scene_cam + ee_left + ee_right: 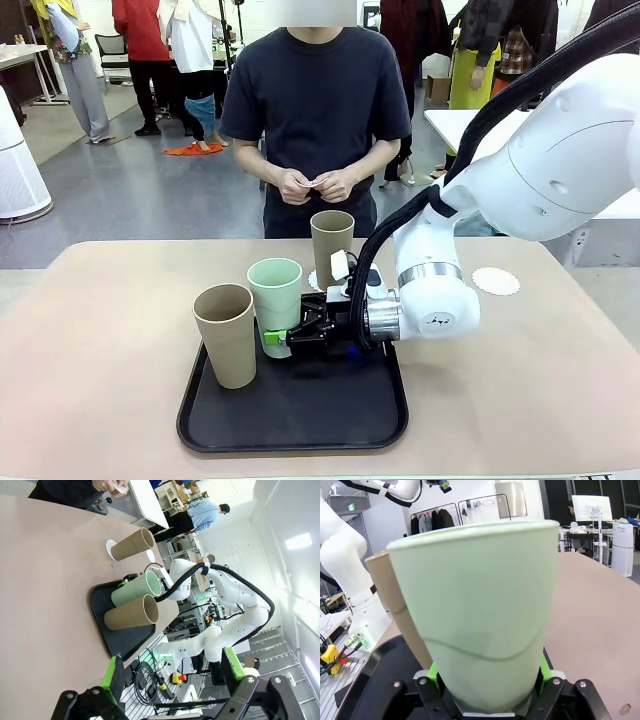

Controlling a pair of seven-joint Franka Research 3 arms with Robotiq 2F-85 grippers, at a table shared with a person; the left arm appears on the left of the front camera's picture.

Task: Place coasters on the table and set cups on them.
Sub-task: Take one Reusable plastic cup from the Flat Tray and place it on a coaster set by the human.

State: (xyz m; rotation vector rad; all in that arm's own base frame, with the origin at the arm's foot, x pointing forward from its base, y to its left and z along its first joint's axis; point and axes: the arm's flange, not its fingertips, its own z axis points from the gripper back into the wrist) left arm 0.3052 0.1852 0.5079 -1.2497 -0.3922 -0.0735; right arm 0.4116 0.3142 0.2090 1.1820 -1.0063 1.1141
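Reaching in low from the right, wrist level over the black tray (pixel 300 425), right end effector (pixel 272 338) clamped on the lower body of the mint cup (pixel 275 292). Upright on the tray, with a tan cup (pixel 226 340) just beside it. Beyond, on the bench (pixel 100 330), a second tan cup (pixel 332 240) with a coaster (pixel 318 281) at its base; another coaster (pixel 496 281) bare, far right. Left end effector (pixel 175 675) off to the side, jaws wide. Small mark on the wrist, unreadable.

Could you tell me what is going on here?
The right gripper is shut on the mint green cup on the black tray, beside a tan cup. Another tan cup stands on a coaster past the tray; a bare coaster lies farther right. The person's hands hold something white. The left gripper is open.
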